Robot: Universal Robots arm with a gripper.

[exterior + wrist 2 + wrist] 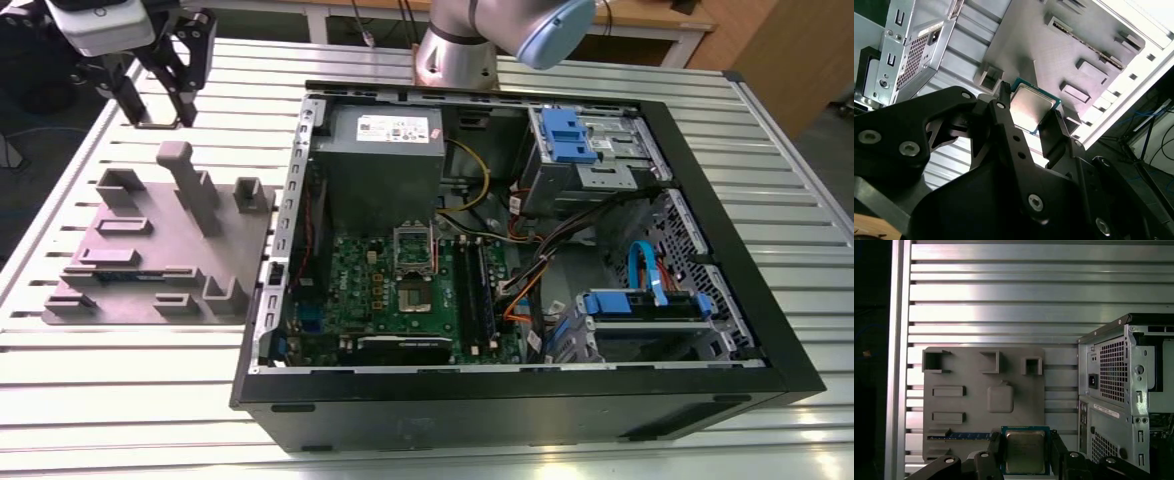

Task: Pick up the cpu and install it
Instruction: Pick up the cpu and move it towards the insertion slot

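A slatted aluminium table (134, 400) carries everything here, its ribs running across the exterior view. At that view's far left the gripper (160, 118) hangs above the table's back corner, black fingers pointing down. In both wrist views the fingers (995, 446) are drawn in narrowly against two opposite edges of the cpu (1025, 450), so the claw has the chip clamped between them, its shiny silver-grey top showing with a thin green border around it. The cpu is up in the air, clear of the grey fixture block (160, 250) that lies on the table just below and beside the gripper; that block has upright posts and shallow pockets, and the first wrist view shows a long thin blue strip (961, 436) lying in one slot. Further to the exterior view's right stands the open black computer case (534, 410), well apart from the chip. Inside it lie the green motherboard (360, 270) with its square socket (414, 265), the grey power supply (380, 150) with a white label, and then two blue-fronted drive bays (567, 135) among loose coloured cables.
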